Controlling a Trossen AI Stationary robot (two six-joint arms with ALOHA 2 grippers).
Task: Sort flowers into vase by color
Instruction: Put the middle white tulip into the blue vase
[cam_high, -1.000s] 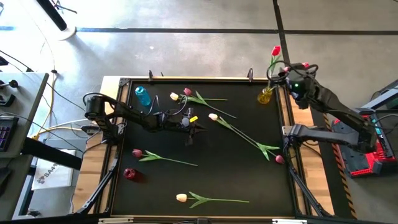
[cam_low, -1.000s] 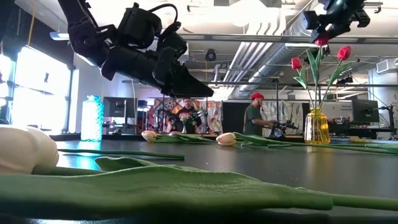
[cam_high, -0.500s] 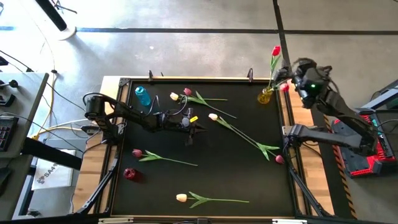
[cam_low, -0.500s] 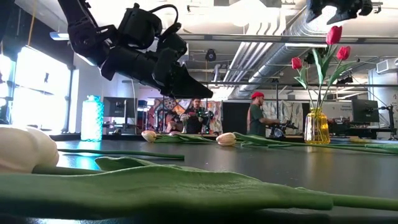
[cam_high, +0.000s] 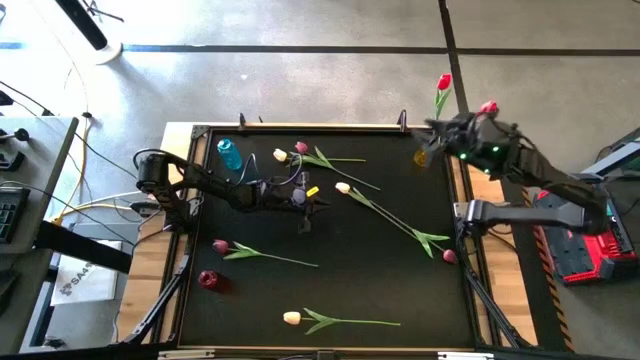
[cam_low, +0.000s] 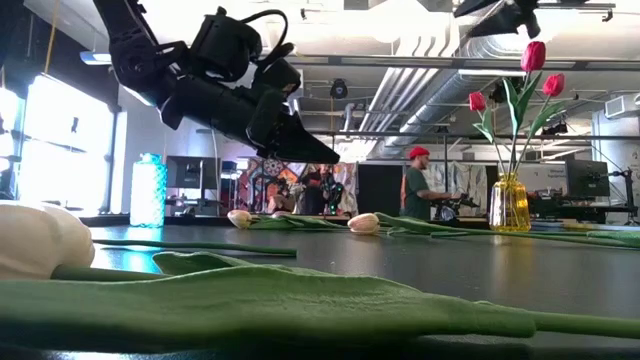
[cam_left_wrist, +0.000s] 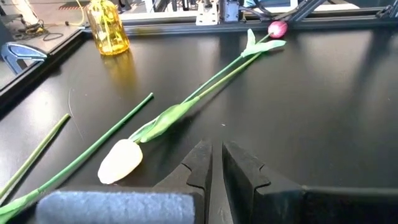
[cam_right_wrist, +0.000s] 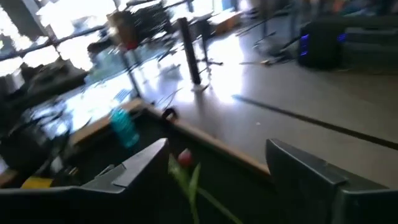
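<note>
The right gripper (cam_high: 437, 128) hangs with fingers spread wide and empty, above the yellow vase (cam_low: 509, 204) of red tulips (cam_low: 533, 56) at the counter's (cam_high: 380, 280) far right corner. The left gripper (cam_left_wrist: 214, 163), fingers nearly closed and empty, hovers mid-counter by a cream tulip (cam_left_wrist: 120, 160); other tulips lie scattered.

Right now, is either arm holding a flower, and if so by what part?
Nothing is held. The right gripper hangs with jaws open above the yellow vase; the left gripper hovers shut and empty over the mat.
</note>
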